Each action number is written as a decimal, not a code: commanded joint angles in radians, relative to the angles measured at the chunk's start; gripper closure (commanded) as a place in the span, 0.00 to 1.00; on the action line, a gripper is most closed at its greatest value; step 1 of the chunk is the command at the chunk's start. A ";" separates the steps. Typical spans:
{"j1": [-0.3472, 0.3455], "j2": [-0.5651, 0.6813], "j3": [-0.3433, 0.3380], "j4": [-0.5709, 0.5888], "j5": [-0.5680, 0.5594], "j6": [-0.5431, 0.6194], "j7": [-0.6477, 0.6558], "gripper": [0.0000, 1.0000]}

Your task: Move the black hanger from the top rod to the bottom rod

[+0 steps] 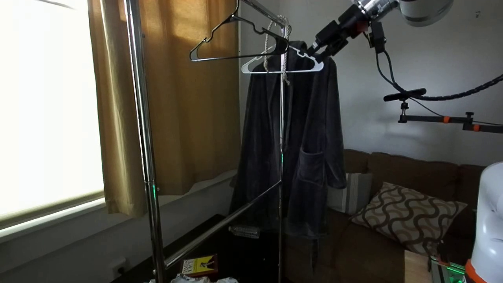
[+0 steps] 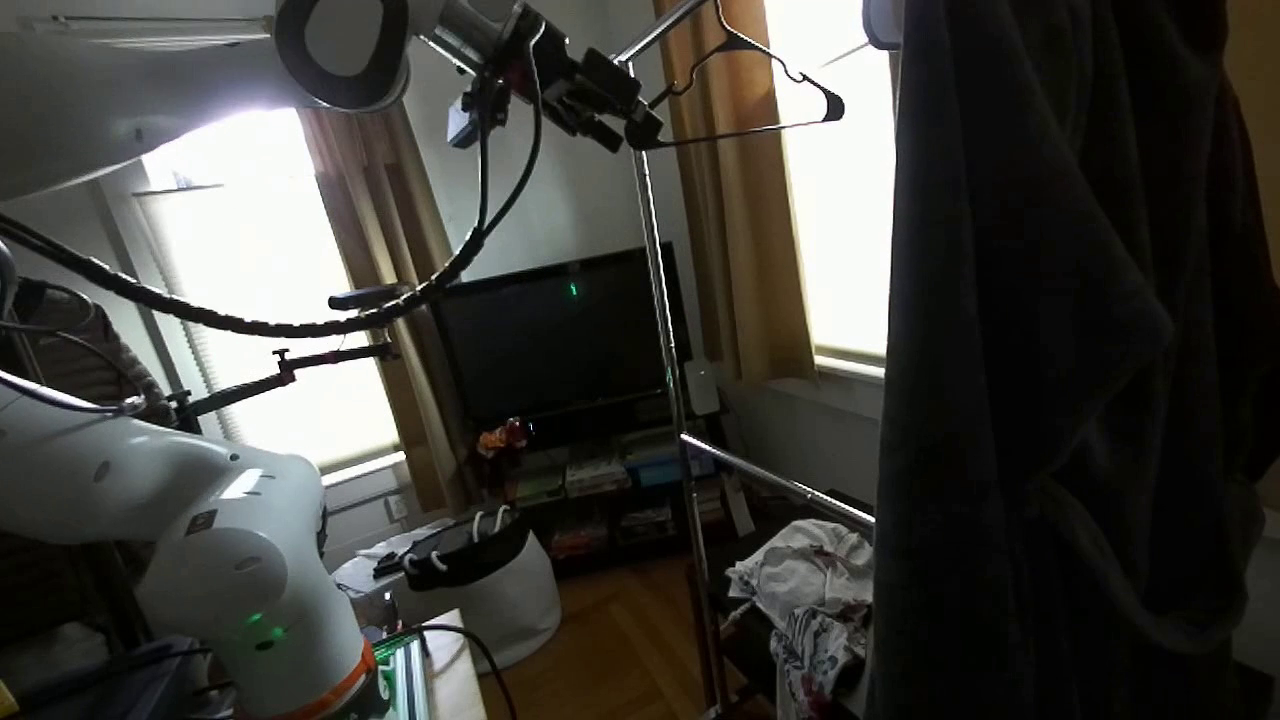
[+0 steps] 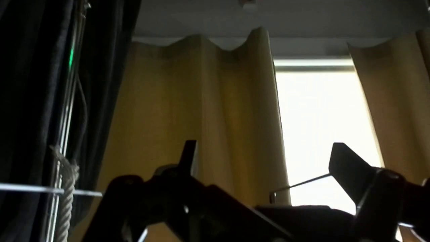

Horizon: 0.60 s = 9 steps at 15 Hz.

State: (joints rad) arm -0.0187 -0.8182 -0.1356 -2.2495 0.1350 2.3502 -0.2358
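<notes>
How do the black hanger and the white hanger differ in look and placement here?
Color: the black hanger is dark, the white hanger pale. Height: in an exterior view, the black hanger appears higher than the white hanger. Backdrop: the black hanger shows partly against the curtain, the white hanger mostly against the robe. Both have notched shoulders and a straight bottom bar.

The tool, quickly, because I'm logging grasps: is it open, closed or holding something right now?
The tool is open, holding nothing: its fingers stand wide apart in the wrist view.
</notes>
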 commanded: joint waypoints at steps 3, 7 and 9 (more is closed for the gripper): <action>0.204 0.010 -0.039 0.024 0.100 0.092 -0.059 0.00; 0.241 0.040 -0.015 0.019 0.104 0.219 -0.040 0.00; 0.210 0.070 0.017 0.010 0.065 0.299 -0.011 0.00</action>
State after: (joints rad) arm 0.2167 -0.7839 -0.1503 -2.2305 0.2210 2.5614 -0.2711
